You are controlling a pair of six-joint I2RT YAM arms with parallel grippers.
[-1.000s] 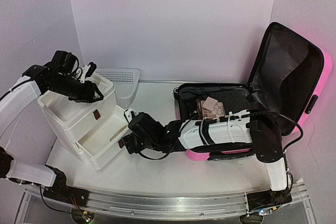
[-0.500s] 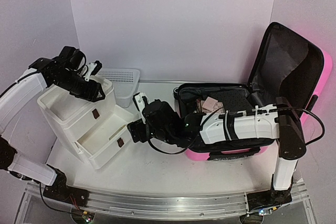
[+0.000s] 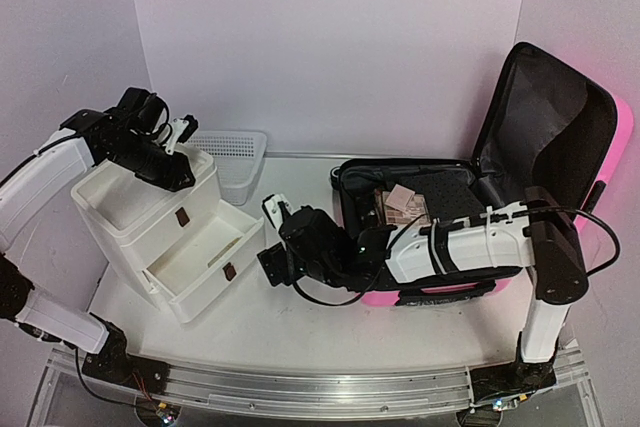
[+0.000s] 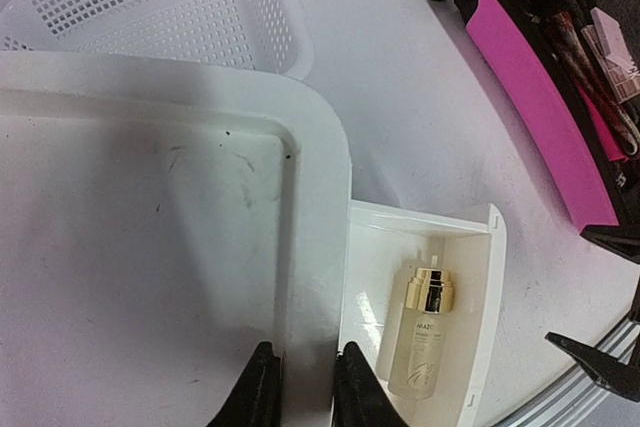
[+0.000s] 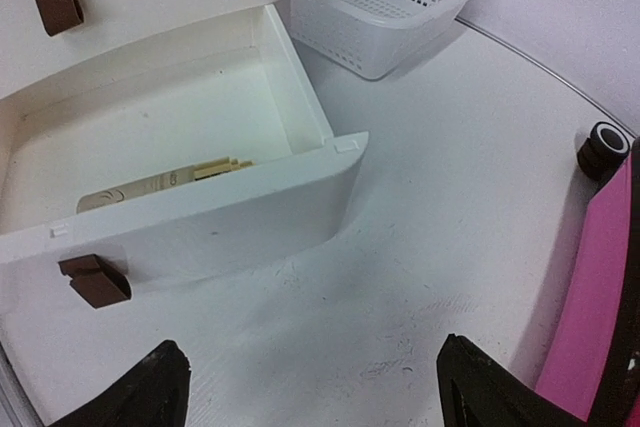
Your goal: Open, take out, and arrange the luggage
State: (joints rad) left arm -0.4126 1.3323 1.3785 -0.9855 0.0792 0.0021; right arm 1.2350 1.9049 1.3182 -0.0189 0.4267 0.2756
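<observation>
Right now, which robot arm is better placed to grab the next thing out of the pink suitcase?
The right. The right gripper is open, empty and just beside the suitcase, which lies on that arm's side. The left gripper is far off, pinching the rim of the drawer unit.

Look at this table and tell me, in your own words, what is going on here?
A pink suitcase is being unpacked: it lies open at the right, its lid up and some items inside. The left pincer grips the top rim of a white drawer unit. The unit's lower drawer is pulled out, with a gold-capped bottle lying in it. The right pincer hangs open and empty over the table, between that drawer and the suitcase.
</observation>
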